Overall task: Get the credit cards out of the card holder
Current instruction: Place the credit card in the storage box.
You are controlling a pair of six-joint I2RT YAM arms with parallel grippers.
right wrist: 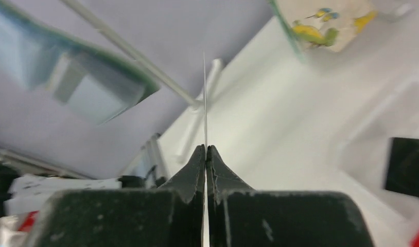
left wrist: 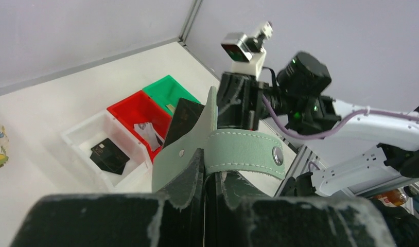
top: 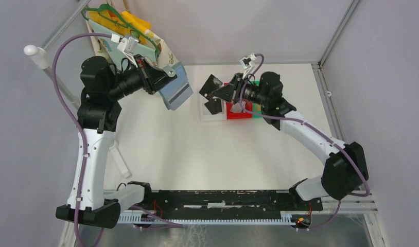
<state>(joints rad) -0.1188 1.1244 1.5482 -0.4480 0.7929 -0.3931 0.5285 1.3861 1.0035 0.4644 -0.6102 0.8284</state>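
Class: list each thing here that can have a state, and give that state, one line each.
left gripper: shut on the card holder
card holder: held up, off the table
right gripper: shut on the held card
held card: black, clamped, off the table
white bin: two loose cards inside
red bin: pale scrap inside
green bin: contents unclear

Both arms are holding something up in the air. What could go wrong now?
The right gripper pinches the thin card by one edge; it could slip and miss the white bin. The left gripper holds the holder aloft by one edge too, so it might twist or drop.
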